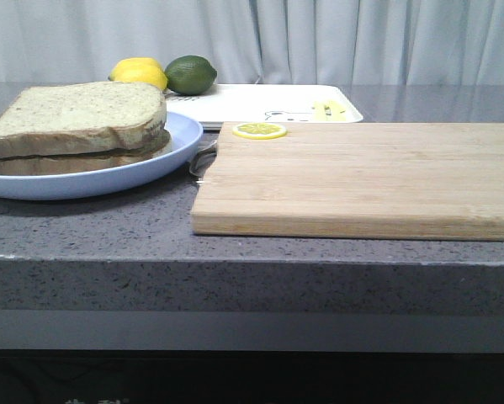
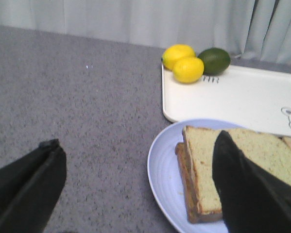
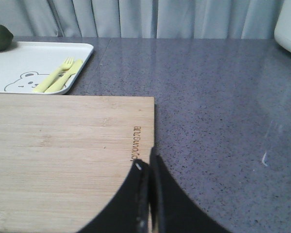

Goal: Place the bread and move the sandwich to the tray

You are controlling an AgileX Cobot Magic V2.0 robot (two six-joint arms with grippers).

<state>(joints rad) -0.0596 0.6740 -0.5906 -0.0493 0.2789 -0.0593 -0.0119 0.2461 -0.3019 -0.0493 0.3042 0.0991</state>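
Left gripper (image 2: 135, 179) spread wide short of the sandwich (image 2: 232, 170); right gripper (image 3: 147, 170) closed at the cutting board (image 3: 67, 155) edge.

Left end effector (image 2: 138, 187) spread wide; right end effector (image 3: 146, 170) closed (fingertips touching).

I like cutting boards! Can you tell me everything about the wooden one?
The cutting board is a light wooden rectangle with fine straight grain and small letters burned in near one edge. It lies flat on the grey speckled counter, beside the blue plate. A lemon slice rests on its far corner.
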